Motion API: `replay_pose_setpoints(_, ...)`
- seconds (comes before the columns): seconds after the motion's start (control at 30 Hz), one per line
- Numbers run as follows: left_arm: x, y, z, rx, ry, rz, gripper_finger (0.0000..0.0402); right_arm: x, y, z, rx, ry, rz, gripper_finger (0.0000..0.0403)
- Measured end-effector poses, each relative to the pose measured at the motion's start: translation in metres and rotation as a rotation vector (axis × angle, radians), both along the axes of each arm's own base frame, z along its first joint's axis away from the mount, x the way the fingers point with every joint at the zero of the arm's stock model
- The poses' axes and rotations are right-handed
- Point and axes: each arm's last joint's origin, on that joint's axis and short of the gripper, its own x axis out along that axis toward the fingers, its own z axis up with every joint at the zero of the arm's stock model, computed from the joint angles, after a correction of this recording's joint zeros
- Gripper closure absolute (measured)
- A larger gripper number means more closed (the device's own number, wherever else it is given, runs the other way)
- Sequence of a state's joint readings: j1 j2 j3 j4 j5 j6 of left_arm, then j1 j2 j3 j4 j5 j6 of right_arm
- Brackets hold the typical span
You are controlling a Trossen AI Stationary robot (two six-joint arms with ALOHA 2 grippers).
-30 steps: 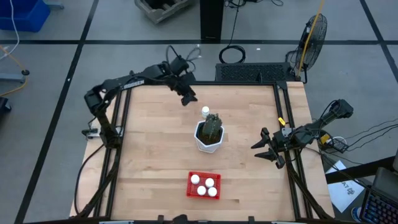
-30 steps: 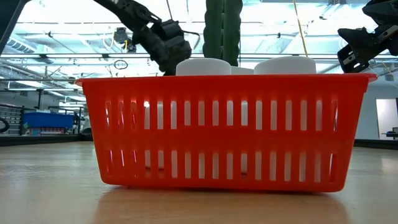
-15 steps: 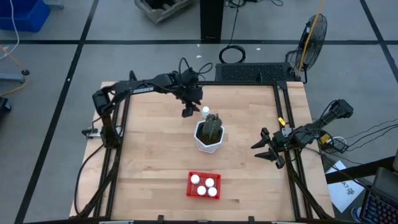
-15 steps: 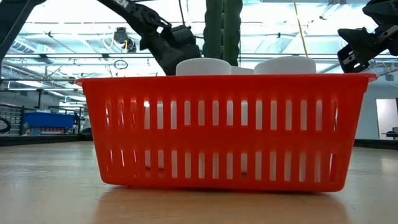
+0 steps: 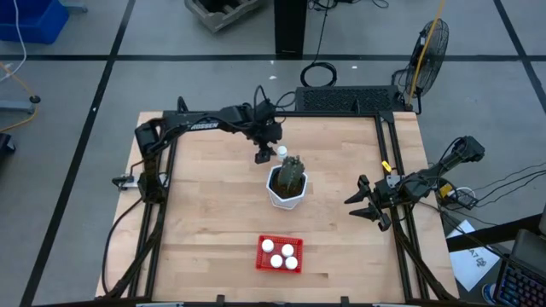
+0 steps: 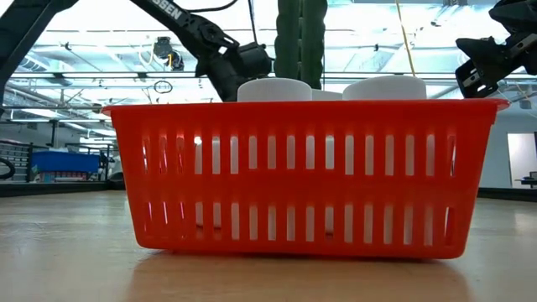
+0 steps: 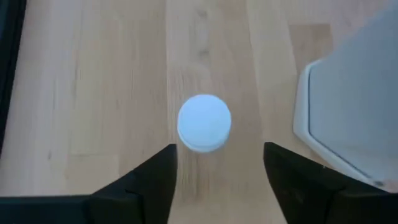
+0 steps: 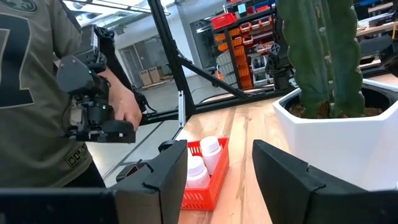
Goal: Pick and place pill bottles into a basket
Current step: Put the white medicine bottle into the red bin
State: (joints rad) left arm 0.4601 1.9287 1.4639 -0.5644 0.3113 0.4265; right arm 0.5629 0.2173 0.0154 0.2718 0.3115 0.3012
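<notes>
One pill bottle point(image 5: 281, 153) stands upright on the table just beyond the far side of the white pot point(image 5: 287, 189). In the left wrist view I see its round white cap point(image 7: 204, 122) from above. My left gripper point(image 5: 262, 155) is open and empty, just left of this bottle, its fingers point(image 7: 160, 177) short of the cap. The red basket point(image 5: 280, 253) sits near the table's near edge with several pill bottles point(image 5: 288, 250) standing in it. My right gripper point(image 5: 363, 205) waits open at the table's right side.
The white hexagonal pot point(image 7: 354, 112) with a green cactus point(image 6: 300, 42) stands right beside the lone bottle. In the right wrist view a person point(image 8: 43, 93) stands beyond the table holding a device. Bare wood lies to the left of the pot.
My left gripper has gone toward the table's near edge and a little to the right, ending beside the lone pill bottle by the pot. It stays open. The bottle and basket have kept still.
</notes>
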Motion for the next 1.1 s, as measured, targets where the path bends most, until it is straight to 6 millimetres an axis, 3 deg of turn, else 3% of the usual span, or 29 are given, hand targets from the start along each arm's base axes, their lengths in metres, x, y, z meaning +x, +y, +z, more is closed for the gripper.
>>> replay_pose_setpoints(0.17,0.006,-0.002,0.0,0.011,-0.036,0.001,0.0117,0.0,0.0,0.0,0.0,0.0,0.0,0.0228)
replay_pose_setpoints(0.33,0.01,-0.004,-0.008,-0.004,-0.026,-0.008,0.0102,0.0,0.0,0.0,0.0,0.0,0.0,0.0229)
replay_pose_setpoints(1.1,0.026,-0.002,-0.035,-0.006,-0.047,-0.001,0.015,0.0,0.0,0.0,0.0,0.001,0.0,0.0227)
